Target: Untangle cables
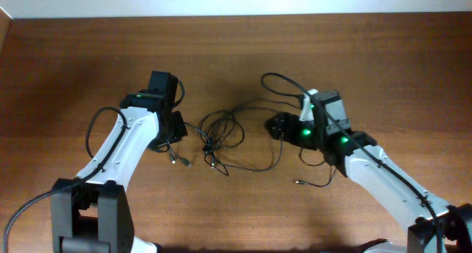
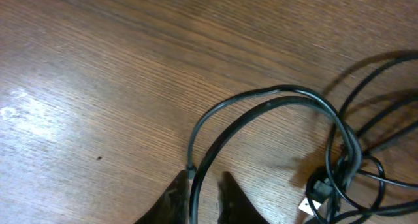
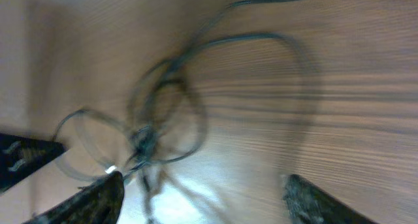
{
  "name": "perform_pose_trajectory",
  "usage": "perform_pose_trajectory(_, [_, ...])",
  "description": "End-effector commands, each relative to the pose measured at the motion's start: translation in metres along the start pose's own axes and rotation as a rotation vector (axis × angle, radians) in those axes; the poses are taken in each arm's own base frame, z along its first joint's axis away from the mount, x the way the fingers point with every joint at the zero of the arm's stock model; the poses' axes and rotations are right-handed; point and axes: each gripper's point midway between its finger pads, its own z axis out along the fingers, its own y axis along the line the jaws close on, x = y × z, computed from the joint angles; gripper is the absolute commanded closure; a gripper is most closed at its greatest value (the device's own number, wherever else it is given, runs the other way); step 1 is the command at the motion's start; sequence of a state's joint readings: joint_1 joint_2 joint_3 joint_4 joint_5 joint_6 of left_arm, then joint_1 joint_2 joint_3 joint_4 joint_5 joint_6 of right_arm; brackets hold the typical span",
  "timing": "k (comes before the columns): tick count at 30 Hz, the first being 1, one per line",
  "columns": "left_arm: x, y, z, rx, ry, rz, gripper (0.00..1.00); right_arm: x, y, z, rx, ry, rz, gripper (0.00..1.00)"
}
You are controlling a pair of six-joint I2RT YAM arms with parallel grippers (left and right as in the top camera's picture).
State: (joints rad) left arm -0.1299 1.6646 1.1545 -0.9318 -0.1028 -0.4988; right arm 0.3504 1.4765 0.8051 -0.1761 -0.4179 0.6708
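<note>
The cables (image 1: pixel 210 144) lie tangled in the middle of the tabletop (image 1: pixel 236 61). The left gripper (image 2: pixel 202 199) is slightly open around one cable. The right gripper (image 3: pixel 202 185) is wide open and holds nothing.

You've got white links on the left arm (image 1: pixel 122 146) and right arm (image 1: pixel 391 181), black joints, small green lights (image 1: pixel 304 133) glowing, and thick black wiring (image 1: pixel 90 135) looping alongside.
</note>
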Motion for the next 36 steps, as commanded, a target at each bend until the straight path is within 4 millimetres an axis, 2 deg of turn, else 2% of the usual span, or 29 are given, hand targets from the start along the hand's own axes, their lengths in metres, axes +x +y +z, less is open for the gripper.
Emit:
perform_pose_trajectory(1, [0.003, -0.001, 0.003, -0.004, 0.008, 0.002, 0.01, 0.021, 0.024, 0.008, -0.048, 0.056, -0.015, 0.19])
perform_pose_trajectory(3, [-0.002, 0.0, 0.003, -0.012, -0.014, 0.003, 0.01, 0.027, 0.021, 0.015, 0.01, 0.041, 0.018, 0.18])
perform_pose_trajectory(4, [0.0, -0.009, 0.003, 0.04, 0.002, 0.003, 0.01, 0.029, 0.018, 0.019, 0.035, 0.037, 0.018, 0.19])
perform_pose_trajectory(5, [0.003, -0.017, 0.002, 0.084, 0.019, 0.01, 0.01, 0.03, 0.016, 0.021, 0.047, 0.036, 0.016, 0.14])
perform_pose_trajectory(7, [0.009, -0.047, -0.003, 0.259, 0.066, 0.048, 0.07, 0.033, 0.003, 0.026, 0.105, 0.037, 0.04, 0.13])
perform_pose_trajectory(10, [0.001, -0.089, -0.019, 0.492, 0.059, 0.047, 0.09, 0.036, -0.016, 0.03, 0.185, 0.041, 0.053, 0.12])
perform_pose_trajectory(12, [-0.008, -0.102, -0.026, 0.562, 0.055, -0.035, 0.11, 0.039, -0.025, 0.029, 0.226, 0.046, 0.06, 0.11])
perform_pose_trajectory(15, [-0.021, -0.098, -0.024, 0.532, 0.036, -0.207, 0.14, 0.041, -0.036, 0.027, 0.279, 0.041, 0.063, 0.11])
perform_pose_trajectory(16, [-0.025, -0.091, -0.02, 0.487, 0.011, -0.238, 0.11, 0.041, -0.038, 0.026, 0.288, 0.04, 0.064, 0.11])
perform_pose_trajectory(17, [-0.03, -0.081, -0.015, 0.425, -0.027, -0.25, 0.01, 0.041, -0.039, 0.026, 0.295, 0.042, 0.064, 0.1])
perform_pose_trajectory(18, [-0.039, -0.055, -0.007, 0.284, -0.104, -0.273, 0.01, 0.043, -0.041, 0.025, 0.305, 0.046, 0.066, 0.1])
perform_pose_trajectory(20, [-0.054, -0.016, -0.005, 0.096, -0.211, -0.333, 0.01, 0.045, -0.045, 0.024, 0.325, 0.054, 0.07, 0.1])
perform_pose_trajectory(21, [-0.063, -0.013, -0.012, 0.118, -0.22, -0.359, 0.01, 0.047, -0.05, 0.022, 0.347, 0.056, 0.071, 0.1])
perform_pose_trajectory(23, [-0.082, -0.022, -0.039, 0.233, -0.222, -0.377, 0.01, 0.046, -0.054, 0.02, 0.371, 0.049, 0.07, 0.1])
perform_pose_trajectory(25, [-0.107, -0.022, -0.081, 0.294, -0.293, -0.395, 0.01, 0.047, -0.056, 0.02, 0.378, 0.051, 0.072, 0.1])
perform_pose_trajectory(26, [-0.112, -0.031, -0.098, 0.352, -0.304, -0.385, 0.01, 0.047, -0.056, 0.02, 0.379, 0.052, 0.072, 0.1])
perform_pose_trajectory(27, [-0.107, -0.055, -0.115, 0.475, -0.267, -0.344, 0.01, 0.047, -0.056, 0.02, 0.38, 0.05, 0.072, 0.1])
perform_pose_trajectory(28, [-0.092, -0.088, -0.128, 0.621, -0.186, -0.276, 0.01, 0.045, -0.057, 0.019, 0.389, 0.041, 0.07, 0.1])
perform_pose_trajectory(29, [-0.082, -0.1, -0.129, 0.65, -0.152, -0.245, 0.01, 0.045, -0.058, 0.019, 0.394, 0.036, 0.068, 0.1])
perform_pose_trajectory(31, [-0.071, -0.105, -0.115, 0.567, -0.168, -0.228, 0.29, 0.046, -0.059, 0.018, 0.399, 0.042, 0.07, 0.1])
perform_pose_trajectory(32, [-0.067, -0.104, -0.105, 0.513, -0.172, -0.267, 0.3, 0.047, -0.06, 0.018, 0.403, 0.046, 0.071, 0.1])
perform_pose_trajectory(33, [-0.057, -0.105, -0.09, 0.459, -0.151, -0.356, 0.22, 0.049, -0.062, 0.017, 0.41, 0.053, 0.073, 0.1])
perform_pose_trajectory(35, [-0.035, -0.112, -0.06, 0.391, -0.081, -0.515, 0.13, 0.05, -0.063, 0.017, 0.415, 0.058, 0.074, 0.1])
perform_pose_trajectory(36, [-0.029, -0.114, -0.047, 0.358, -0.07, -0.55, 0.13, 0.051, -0.063, 0.017, 0.416, 0.059, 0.075, 0.1])
